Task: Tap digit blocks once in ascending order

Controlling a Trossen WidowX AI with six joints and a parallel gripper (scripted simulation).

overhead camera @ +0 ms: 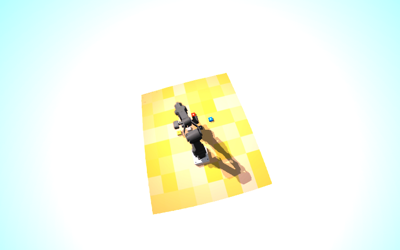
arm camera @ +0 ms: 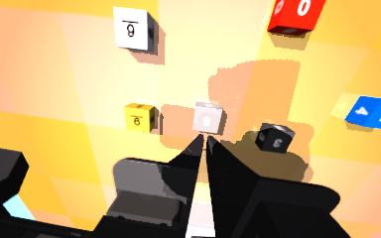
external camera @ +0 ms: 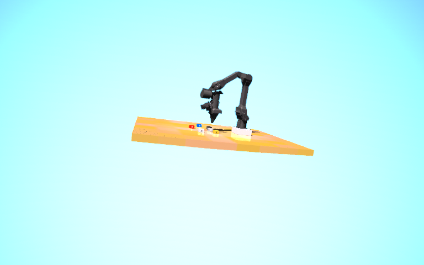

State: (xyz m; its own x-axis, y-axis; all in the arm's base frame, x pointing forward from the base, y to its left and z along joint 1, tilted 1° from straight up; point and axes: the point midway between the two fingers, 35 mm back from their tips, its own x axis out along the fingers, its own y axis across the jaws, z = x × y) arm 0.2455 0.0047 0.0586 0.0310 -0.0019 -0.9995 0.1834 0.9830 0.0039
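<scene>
Table [overhead camera: 174, 204] [external camera: 203, 145] [arm camera: 60, 74], a slanted yellow-and-cream patchwork seen from above, carries six small digit blocks in a loose cluster between the arm's white base [overhead camera: 203, 161] [external camera: 241, 134] and the upper edge. The base sits nearer the lower edge. A black arm [overhead camera: 194, 136] [external camera: 244, 93] rises from it and bends over the cluster, its gripper [external camera: 212, 121] [arm camera: 204, 139] pointing down. The jaws are nearly shut, a thin gap between the tips, and hold nothing.

In the wrist view, the tips appear just beside a pale grey block [overhead camera: 189, 128] [arm camera: 206, 119] marked 8; the exterior view shows them raised above the table. A black block [overhead camera: 200, 127] [external camera: 208, 127] [arm camera: 275, 139], marked 3, lies from the pale one toward the right edge. Farther that way is a blue block [overhead camera: 210, 119] [external camera: 199, 125] [arm camera: 366, 113] marked 4. A red block [overhead camera: 193, 114] [external camera: 191, 126] [arm camera: 297, 16], marked 0, lies toward the upper edge. Toward the left edge is a yellow block [overhead camera: 179, 133] [external camera: 216, 132] [arm camera: 139, 118]. A white block [external camera: 201, 131] [arm camera: 131, 30] is hidden from above; like the yellow one, it bears a barred digit, 6 or 9, I cannot tell which.
</scene>
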